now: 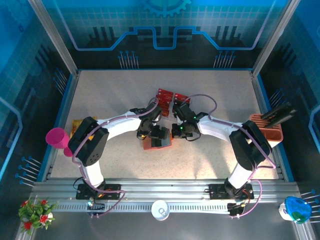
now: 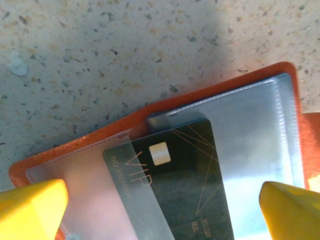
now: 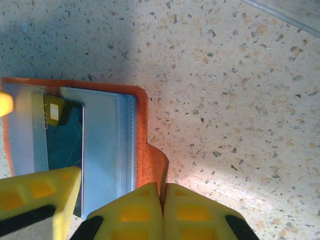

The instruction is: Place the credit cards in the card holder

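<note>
The card holder (image 2: 115, 131) lies open on the speckled desk (image 2: 125, 50) between the two arms. It has an orange-red cover and grey translucent pockets, with a dark credit card (image 2: 175, 185) bearing gold "VIP" print and a chip partly tucked under one pocket. The left gripper (image 2: 160, 215) has its fingers wide apart over the card, and the right gripper (image 3: 162, 202) has its fingers pressed together on the cover's edge.

The top camera looks steeply down from above and behind the 6 o'clock edge over the whole surface (image 1: 115, 95), while both wrist cameras hang very close, facing down, and share the open card holder (image 2: 250, 135) and its dark card (image 3: 65, 140) at mid-surface.
</note>
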{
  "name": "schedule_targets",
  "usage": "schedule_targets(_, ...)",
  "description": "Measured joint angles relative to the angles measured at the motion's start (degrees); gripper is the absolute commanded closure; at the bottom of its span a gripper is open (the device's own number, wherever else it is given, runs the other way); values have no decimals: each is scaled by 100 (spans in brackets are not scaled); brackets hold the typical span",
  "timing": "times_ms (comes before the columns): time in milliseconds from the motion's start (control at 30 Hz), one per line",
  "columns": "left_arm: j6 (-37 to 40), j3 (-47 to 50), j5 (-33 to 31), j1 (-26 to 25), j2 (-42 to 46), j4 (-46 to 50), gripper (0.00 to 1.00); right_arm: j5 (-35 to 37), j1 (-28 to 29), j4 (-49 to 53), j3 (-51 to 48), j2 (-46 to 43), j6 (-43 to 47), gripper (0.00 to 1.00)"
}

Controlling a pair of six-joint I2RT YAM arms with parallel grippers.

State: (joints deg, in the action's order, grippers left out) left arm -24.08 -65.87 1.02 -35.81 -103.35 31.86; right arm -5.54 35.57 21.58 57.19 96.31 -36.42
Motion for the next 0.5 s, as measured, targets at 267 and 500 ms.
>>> schedule_targets(267,0,2,-127,0,-96,0,1,-2,0,-24,-33,-66,-7,100)
schedule_targets(500,0,50,-282,0,-96,4,1,0,-2,-90,-177,-96,-26,100)
